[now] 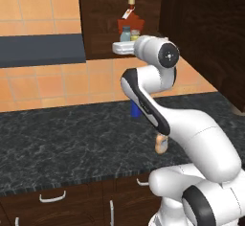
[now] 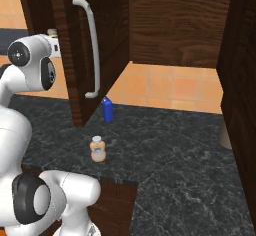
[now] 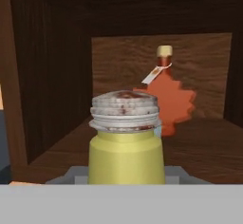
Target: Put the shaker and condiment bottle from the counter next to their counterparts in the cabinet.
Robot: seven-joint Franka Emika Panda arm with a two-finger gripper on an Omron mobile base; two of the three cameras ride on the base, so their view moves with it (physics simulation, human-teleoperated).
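Left base view
Cabinet [image 1: 103,14]: upper middle of the frame, dark wood, open to me.
Red leaf bottle [image 1: 130,20]: on the shelf, top centre, cork and white tag up.
Grey-blue shaker [image 1: 125,33]: lower front of the leaf bottle, just beside it.
Shaker [image 1: 135,34]: just right of the grey-blue one, at the end of my hand; its yellow-green body is mostly hidden.
Condiment bottle [image 1: 161,144]: centre right, on the counter [image 1: 57,139], half behind my forearm.
Blue bottle [image 1: 135,109]: centre, by the wall, partly behind my arm.

Right base view
Cabinet door [image 2: 85,45]: upper left, swung open, pale handle down its face.
Condiment bottle: lower left of centre, upright, on the counter.
Blue bottle: above it, under the door's edge.

Hand view
Shaker: bottom centre, close up, upright; brownish-silver ridged top.
Claw [image 3: 126,180]: I cannot tell for sure, as my tips are hidden behind the shaker; I judge I am pinching it low on the body.
Leaf bottle: behind the shaker, right of centre, against the back wall.

Handling
Shaker: I judge it light, stiff and smooth-sided; hold on the plain cylinder below the top.
Condiment bottle: likely light, rounded shoulders slippery; take it at the waist.
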